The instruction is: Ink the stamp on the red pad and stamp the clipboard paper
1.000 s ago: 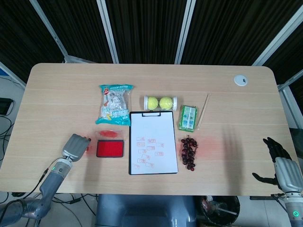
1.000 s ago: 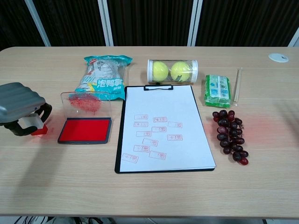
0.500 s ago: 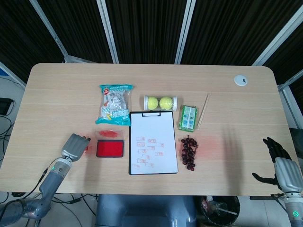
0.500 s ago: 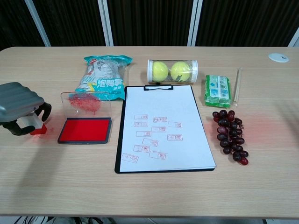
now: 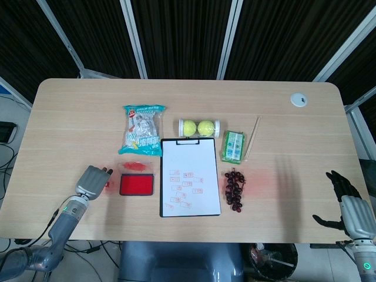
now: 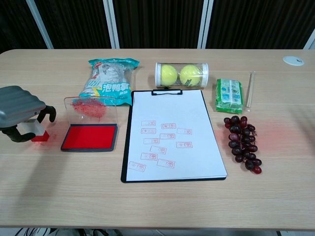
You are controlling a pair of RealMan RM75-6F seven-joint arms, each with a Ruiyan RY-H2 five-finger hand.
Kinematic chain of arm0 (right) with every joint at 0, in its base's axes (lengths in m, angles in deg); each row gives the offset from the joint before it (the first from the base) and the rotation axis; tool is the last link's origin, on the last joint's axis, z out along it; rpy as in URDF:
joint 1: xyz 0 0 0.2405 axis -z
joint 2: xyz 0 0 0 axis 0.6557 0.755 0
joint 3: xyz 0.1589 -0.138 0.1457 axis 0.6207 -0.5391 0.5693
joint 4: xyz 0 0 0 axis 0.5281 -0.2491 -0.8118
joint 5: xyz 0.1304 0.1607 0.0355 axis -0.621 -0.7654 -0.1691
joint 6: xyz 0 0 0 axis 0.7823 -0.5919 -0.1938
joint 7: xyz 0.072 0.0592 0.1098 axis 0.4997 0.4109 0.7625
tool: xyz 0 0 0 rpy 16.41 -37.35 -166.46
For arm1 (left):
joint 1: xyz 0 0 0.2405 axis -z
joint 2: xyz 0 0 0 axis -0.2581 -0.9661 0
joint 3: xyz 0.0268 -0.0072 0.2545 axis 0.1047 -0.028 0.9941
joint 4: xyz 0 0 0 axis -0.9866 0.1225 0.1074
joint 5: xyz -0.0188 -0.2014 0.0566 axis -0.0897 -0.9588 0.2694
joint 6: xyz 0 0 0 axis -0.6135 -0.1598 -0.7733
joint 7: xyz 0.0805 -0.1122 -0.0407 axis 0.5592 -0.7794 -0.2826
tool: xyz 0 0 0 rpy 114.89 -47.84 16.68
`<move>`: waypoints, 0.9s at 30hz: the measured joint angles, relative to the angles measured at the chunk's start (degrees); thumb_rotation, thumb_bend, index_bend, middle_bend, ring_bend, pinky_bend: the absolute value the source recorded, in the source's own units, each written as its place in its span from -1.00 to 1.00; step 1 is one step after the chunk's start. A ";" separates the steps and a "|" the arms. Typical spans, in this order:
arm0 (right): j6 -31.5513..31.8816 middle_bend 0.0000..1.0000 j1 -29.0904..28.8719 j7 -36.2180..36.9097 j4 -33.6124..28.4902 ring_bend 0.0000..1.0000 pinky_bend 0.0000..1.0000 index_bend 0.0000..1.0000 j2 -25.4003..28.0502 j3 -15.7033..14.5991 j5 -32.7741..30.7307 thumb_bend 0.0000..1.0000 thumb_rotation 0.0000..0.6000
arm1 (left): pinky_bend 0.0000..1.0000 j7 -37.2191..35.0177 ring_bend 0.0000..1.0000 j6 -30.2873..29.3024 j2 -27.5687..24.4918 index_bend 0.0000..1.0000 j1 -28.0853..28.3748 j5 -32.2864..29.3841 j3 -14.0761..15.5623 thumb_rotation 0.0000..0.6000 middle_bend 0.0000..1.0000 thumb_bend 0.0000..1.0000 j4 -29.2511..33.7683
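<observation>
The left hand [image 6: 20, 112] sits left of the pad [image 6: 90, 136], fingers curled over the stamp [image 6: 35, 131], whose red base touches the table [image 6: 157, 206]; whether it still grips the stamp I cannot tell. A strip of bare wood separates stamp and pad. The pad's clear lid [image 6: 90, 108] stands upright along its far edge. Just right of the pad lies the clipboard [image 6: 171, 136], its paper carrying red marks in the middle, with white room nearer the clip. Well right of the pad, past the grapes [image 6: 242, 142], the right hand [image 5: 350, 205] hovers over the table's near right corner, fingers apart, empty.
</observation>
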 measured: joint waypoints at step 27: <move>1.09 -1.00 0.12 -2.05 0.95 -1.00 -0.73 -1.00 -0.51 -0.06 0.85 -0.66 1.00 | -1.00 -18.60 -1.00 -20.52 -9.52 -1.00 -10.07 17.22 2.39 1.00 -1.00 -0.90 9.47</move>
